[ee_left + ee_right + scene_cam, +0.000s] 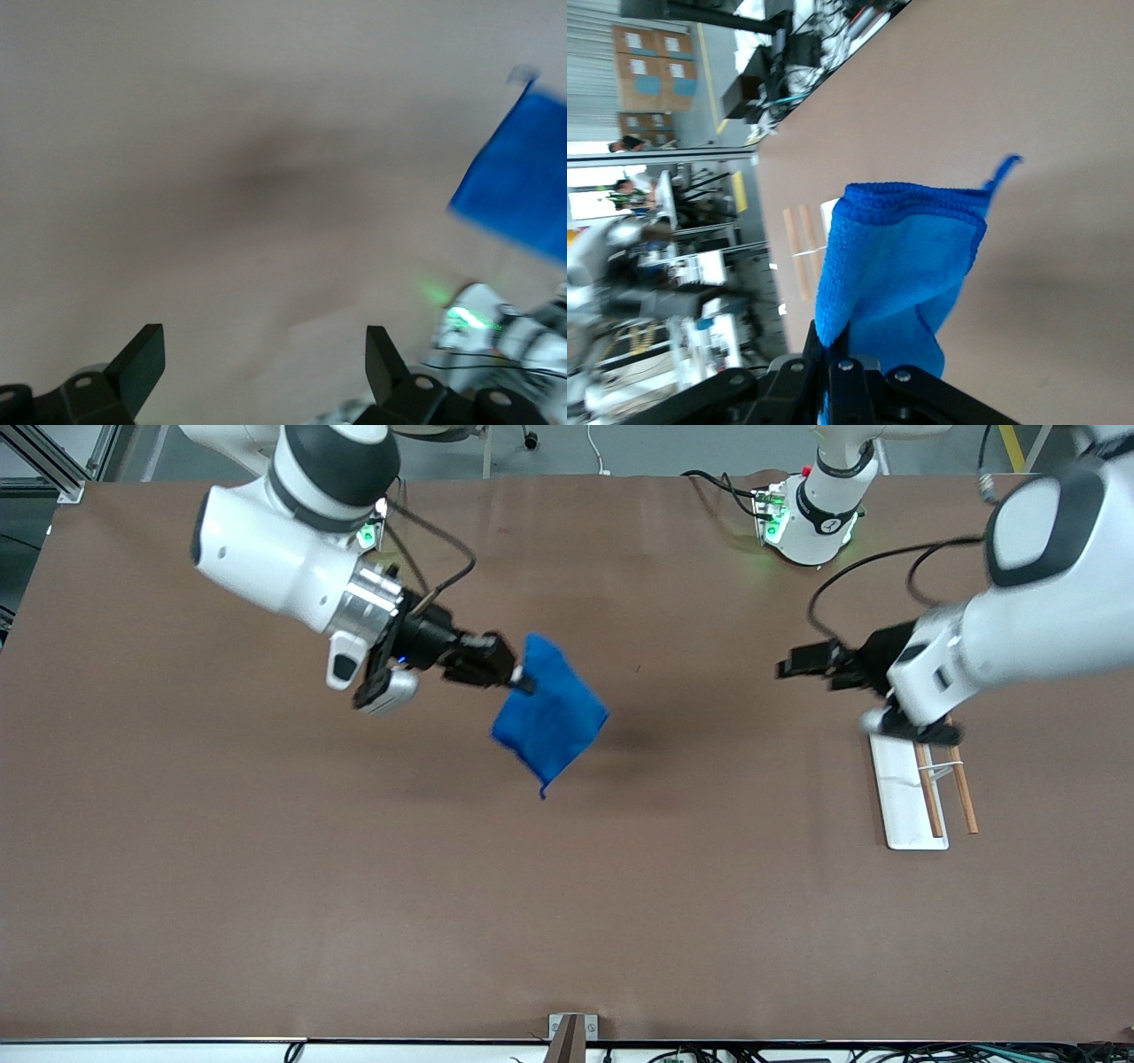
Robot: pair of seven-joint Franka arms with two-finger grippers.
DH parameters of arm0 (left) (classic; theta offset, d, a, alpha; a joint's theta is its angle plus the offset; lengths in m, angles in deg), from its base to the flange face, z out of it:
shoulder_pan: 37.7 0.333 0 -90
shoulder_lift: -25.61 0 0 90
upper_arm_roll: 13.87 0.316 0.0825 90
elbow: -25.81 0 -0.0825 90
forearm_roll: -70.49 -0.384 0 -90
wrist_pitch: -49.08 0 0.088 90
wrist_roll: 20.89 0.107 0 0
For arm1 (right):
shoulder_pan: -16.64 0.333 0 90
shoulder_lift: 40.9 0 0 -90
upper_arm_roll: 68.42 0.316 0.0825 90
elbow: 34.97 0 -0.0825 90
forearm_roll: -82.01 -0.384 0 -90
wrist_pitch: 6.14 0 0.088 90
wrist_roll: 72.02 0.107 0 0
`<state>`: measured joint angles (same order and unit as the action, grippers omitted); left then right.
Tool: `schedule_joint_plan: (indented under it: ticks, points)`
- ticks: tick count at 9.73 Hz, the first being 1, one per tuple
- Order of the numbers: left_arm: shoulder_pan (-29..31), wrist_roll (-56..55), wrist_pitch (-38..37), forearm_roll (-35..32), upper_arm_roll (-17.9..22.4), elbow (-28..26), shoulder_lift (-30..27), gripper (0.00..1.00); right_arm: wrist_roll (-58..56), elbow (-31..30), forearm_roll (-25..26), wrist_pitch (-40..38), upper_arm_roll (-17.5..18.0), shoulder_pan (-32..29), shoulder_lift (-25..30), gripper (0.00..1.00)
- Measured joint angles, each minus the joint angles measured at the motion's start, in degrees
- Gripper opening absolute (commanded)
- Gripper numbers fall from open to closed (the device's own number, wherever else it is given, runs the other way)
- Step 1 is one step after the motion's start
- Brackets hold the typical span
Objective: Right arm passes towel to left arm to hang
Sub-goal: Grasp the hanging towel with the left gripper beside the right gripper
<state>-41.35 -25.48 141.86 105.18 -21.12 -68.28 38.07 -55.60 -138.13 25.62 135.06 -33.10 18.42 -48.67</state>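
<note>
Right pincer [523, 680] clamping downward-hanging towel [551, 714]

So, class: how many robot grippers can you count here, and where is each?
2. The right gripper holds the towel up over mid-table, jaws shut on it. The left gripper hovers open near the rack.

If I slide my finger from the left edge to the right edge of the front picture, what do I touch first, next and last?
Right gripper, shut on the blue towel → left gripper, fingers open → white rack with wooden rods.
</note>
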Motion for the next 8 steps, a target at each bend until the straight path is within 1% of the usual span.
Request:
schedule_joint_plan:
  ticks: [2, 4, 6, 8]
  points:
    - [0.01, 0.01, 1.57, 13.44, -0.55, -0.08, 5.18, 1.0, 3.13, 1.4, -7.35, -0.09, 2.58, 0.17, -0.02, 0.0]
    - [0.04, 0.57, 1.61, 24.07, -1.13, -0.28, 8.79, 1.0, 3.46, 2.57, -15.93, 0.07, 3.18, 1.51, -0.05, 0.0]
    - [0.09, 6.47, 0.96, 35.05, -1.54, -1.36, 12.84, 1.0, 4.12, 3.48, -19.65, 0.47, 3.19, 2.51, -0.53, 0.0]
    - [0.1, 11.05, -4.05, 44.72, -2.21, -2.13, 18.01, 1.0, 4.26, 4.77, -23.18, 1.36, 3.19, 3.34, -2.57, 0.0]
